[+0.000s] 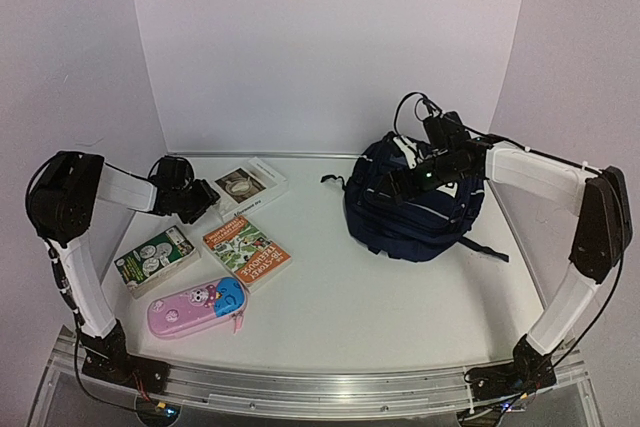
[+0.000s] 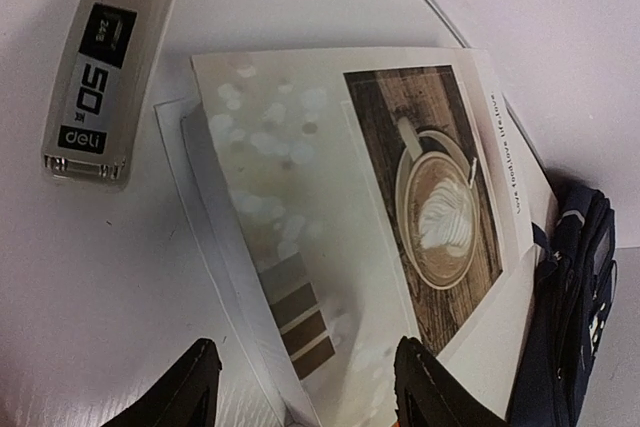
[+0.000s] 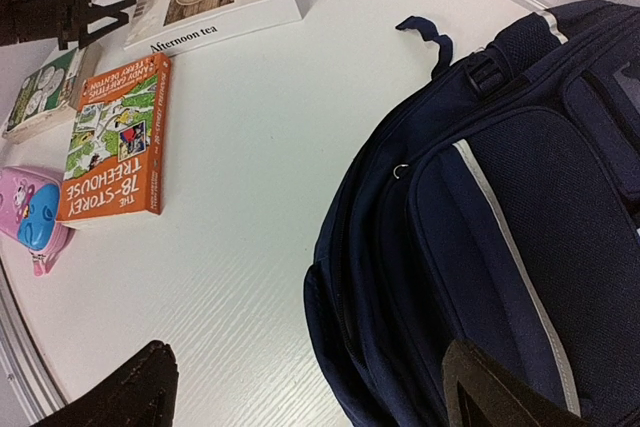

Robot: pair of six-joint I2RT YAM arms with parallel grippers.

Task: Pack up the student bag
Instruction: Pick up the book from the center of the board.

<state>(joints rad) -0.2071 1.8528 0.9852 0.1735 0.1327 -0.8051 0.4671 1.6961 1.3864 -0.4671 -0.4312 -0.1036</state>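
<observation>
Student bag (image 1: 415, 207) sat on the right rear part of the white worktop (image 1: 330, 297), resting on its back, striped front pockets facing up, dark straps trailing at its sides. It appeared zipped; nothing was seen going into it.

Right gripper (image 1: 397, 190) hovered over the bag's left front edge, jaws spread wide and holding nothing; one finger was over the navy fabric, the other over bare worktop.

Left gripper (image 2: 305, 392) was low over the near corner of the coffee-cover book (image 2: 400, 217), jaws apart with that corner between them. Contact with the cover could not be judged.

A grey stapler (image 2: 105, 67) lay just beside that book. Orange paperback (image 1: 247, 250), green book (image 1: 155, 259) and pink-and-blue pencil case (image 1: 197, 307) lay front left, well apart from the bag.
</observation>
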